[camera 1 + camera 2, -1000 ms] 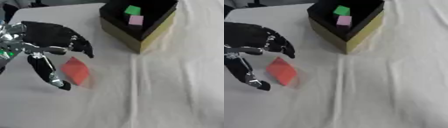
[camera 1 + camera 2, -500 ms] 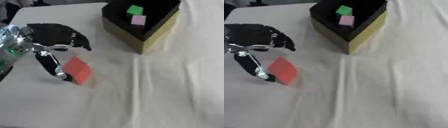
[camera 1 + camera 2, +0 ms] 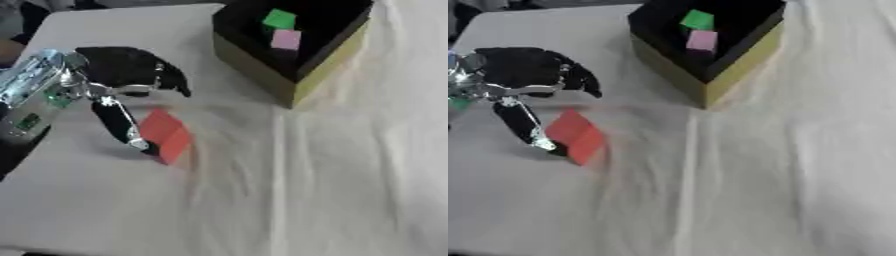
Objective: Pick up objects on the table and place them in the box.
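Left hand [image 3: 114,82], black with silver joints, fingers [image 3: 118,122] spread, thumb tip touching red block [image 3: 164,135], apparently not yet clasped. Block tilted on wrinkled white cloth surface [image 3: 332,175]. Green cube [image 3: 279,19], pink cube [image 3: 286,39] inside black-lined yellow box [image 3: 302,82].

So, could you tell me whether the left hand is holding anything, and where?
Cannot be told: the left hand has its thumb against the red block's left side.
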Robot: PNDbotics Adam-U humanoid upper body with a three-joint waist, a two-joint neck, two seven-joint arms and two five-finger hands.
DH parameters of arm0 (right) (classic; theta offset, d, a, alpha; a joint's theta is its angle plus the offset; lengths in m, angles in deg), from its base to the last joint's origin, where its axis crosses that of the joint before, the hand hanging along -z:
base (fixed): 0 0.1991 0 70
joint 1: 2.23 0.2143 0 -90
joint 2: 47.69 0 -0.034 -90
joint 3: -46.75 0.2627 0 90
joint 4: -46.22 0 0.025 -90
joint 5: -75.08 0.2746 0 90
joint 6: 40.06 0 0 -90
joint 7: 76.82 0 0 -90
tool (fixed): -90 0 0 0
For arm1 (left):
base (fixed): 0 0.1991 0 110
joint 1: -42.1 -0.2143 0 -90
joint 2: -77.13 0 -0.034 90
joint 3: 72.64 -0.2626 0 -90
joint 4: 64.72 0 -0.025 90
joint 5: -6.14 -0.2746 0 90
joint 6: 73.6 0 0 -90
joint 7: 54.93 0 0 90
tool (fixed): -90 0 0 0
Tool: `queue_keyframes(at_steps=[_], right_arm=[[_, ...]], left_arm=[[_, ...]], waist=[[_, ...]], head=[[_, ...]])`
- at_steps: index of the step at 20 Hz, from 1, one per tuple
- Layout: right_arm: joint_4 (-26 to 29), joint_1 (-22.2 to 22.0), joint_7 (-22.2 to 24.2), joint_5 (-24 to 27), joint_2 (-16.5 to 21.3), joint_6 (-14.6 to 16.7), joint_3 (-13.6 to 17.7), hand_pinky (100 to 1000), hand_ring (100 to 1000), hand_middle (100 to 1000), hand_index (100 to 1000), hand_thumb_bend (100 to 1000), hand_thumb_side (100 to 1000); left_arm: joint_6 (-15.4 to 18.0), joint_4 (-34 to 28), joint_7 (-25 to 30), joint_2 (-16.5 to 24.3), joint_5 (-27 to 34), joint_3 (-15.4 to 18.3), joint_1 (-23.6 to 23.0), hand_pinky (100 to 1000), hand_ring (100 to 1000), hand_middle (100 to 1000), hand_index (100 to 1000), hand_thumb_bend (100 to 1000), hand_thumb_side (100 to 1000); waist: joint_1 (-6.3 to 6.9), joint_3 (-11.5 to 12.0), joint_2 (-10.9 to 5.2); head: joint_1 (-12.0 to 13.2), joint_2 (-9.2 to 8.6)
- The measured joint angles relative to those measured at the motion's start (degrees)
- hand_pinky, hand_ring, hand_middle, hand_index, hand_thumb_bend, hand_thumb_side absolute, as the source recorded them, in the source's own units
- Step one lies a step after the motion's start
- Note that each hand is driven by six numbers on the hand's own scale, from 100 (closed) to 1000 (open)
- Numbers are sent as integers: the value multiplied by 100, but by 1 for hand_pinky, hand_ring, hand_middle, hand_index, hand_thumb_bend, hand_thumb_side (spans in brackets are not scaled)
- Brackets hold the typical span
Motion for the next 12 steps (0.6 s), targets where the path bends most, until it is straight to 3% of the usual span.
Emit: queue_keyframes(at_steps=[7,12], right_arm=[[-1,-31,-26,0,-5,-27,31,849,830,780,851,100,563],[-7,-37,-30,1,-15,-33,33,850,830,780,851,100,568]], left_arm=[[169,182,227,-43,34,-21,34,824,855,815,883,529,389],[186,469,396,-97,20,-140,-12,824,853,811,874,504,399]], waist=[[0,-11,1],[-21,-24,57]], head=[[1,-2],[4,-20]])
